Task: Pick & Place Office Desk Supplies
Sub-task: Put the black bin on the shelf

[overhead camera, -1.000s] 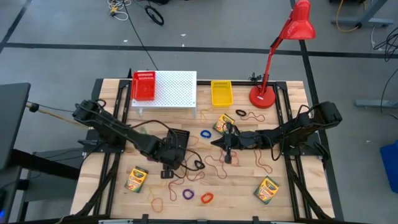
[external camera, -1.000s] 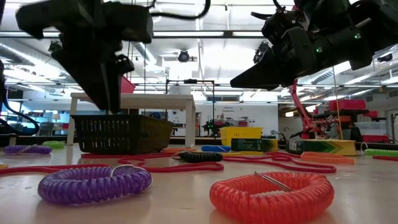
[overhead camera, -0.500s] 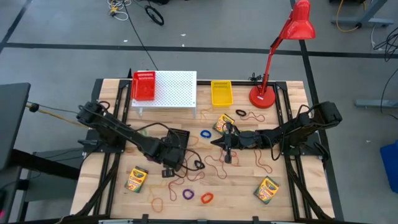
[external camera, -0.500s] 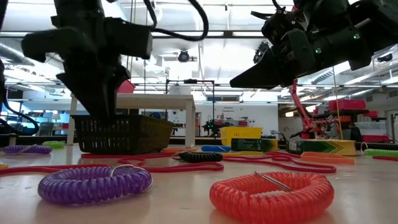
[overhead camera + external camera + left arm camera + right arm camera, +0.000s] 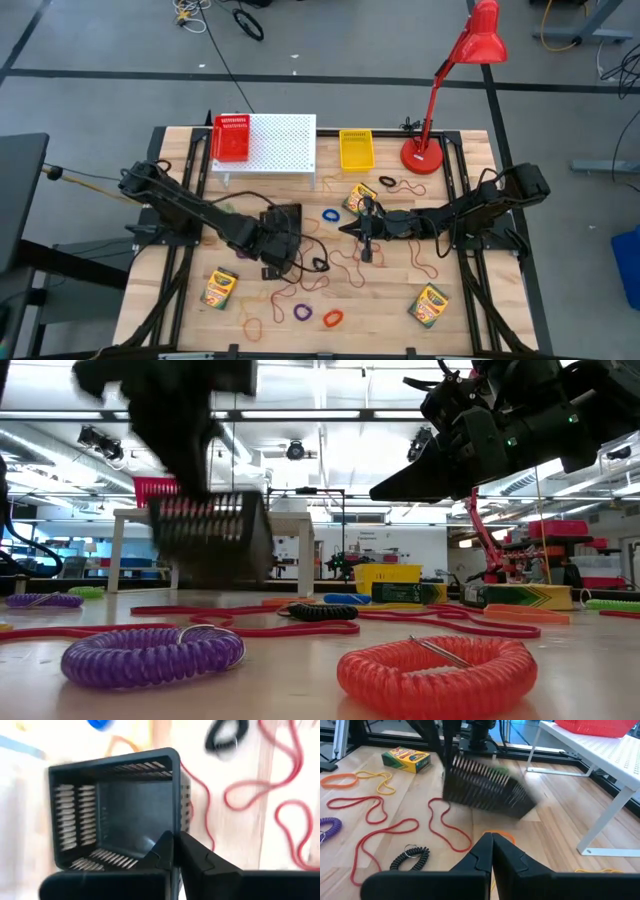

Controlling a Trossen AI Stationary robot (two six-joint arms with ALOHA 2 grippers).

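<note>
While my left fingers (image 5: 175, 851) are pinching the black basket's (image 5: 120, 810) wall, tilted above the surface (image 5: 470, 255), I'm keeping my right fingers (image 5: 492, 851) pressed together, hovering near a crayon box (image 5: 357, 197).

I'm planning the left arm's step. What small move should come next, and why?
Probably raise the black basket a little higher and level it: the left pincer is shut on its wall, and the low view shows it just off the table, tilted.

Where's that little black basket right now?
The black basket is off the table, tilted, pinched at its rim by the left gripper. From above it is left of centre, in front of the white stand.
</note>
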